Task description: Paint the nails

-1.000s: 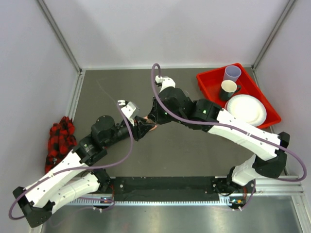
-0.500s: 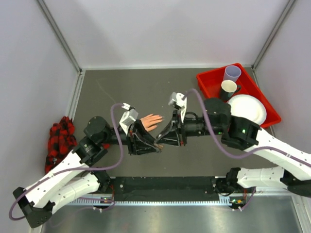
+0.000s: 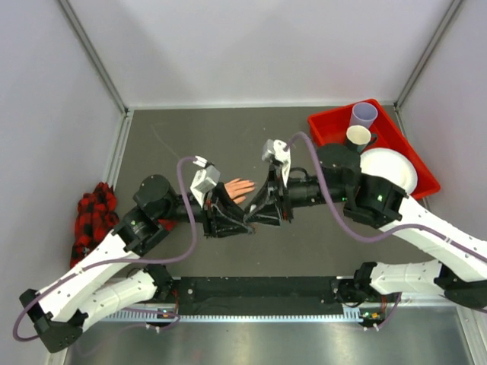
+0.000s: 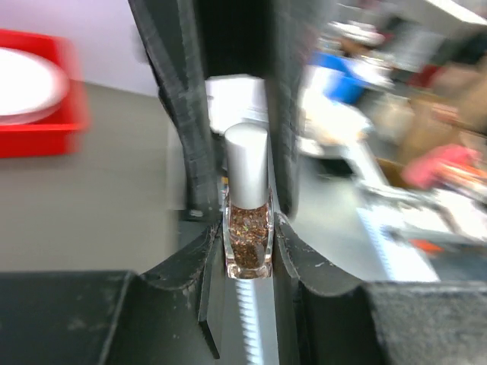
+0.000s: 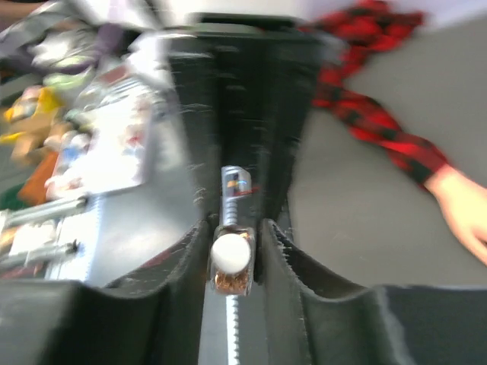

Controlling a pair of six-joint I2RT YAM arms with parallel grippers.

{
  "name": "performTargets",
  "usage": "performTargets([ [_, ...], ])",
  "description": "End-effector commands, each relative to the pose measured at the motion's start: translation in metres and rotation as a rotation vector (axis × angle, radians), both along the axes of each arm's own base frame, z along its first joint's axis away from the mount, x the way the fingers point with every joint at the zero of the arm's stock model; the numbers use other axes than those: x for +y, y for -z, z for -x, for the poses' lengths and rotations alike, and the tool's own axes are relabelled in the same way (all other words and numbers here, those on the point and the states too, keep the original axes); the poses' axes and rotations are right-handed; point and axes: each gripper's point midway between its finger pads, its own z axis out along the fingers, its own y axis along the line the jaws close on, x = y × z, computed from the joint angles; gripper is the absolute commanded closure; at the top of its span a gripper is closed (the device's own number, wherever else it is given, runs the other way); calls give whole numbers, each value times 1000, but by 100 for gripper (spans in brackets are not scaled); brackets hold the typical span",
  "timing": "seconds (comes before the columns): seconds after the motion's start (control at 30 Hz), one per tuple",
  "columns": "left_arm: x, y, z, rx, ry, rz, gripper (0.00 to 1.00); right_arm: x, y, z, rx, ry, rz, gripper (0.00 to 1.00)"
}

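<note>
lying flat on the dark table [image 3: 167, 148], the peach mannequin hand [image 3: 238, 189] is found just on the far side of the two claws, which are brought tip to tip in front of it. its fingers are pointed toward the right gripper [image 3: 256, 218], and the nails [image 3: 251, 185] at their ends are too small to be made out. from the overhead view the hand is seen close beside both claws; whether it is touched by either cannot be told. its red-and-black plaid sleeve [image 3: 95, 217] is bunched well off to the outer side of the left arm.

the left gripper [image 3: 240, 223] is clamped on the glass body of a small nail polish bottle [image 4: 247, 245], which is held upright between its fingers with brown glittery polish inside and a white cap [image 4: 246, 163] on top. the cap is flanked closely on both sides by the fingers of the right gripper, which is met head-on. in the right wrist view the cap is seen end-on between those fingers, but blur is present and it cannot be told whether they are pressed onto it or a sliver apart. at the right edge of that view part of the mannequin hand is shown, off to the side of the claw.
</note>
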Motion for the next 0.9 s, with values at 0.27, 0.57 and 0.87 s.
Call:
performTargets([
  [0.27, 33, 17, -127, -282, -755, -182, 100, -26, 24, -114, 205, 864, 270, 30],
  [0.57, 30, 31, -136, -274, -772, -217, 100, 11, 23, -120, 205, 902, 316, 51],
  [0.87, 32, 30, -133, -253, -775, -207, 100, 25, 31, -125, 190, 886, 351, 79],
])
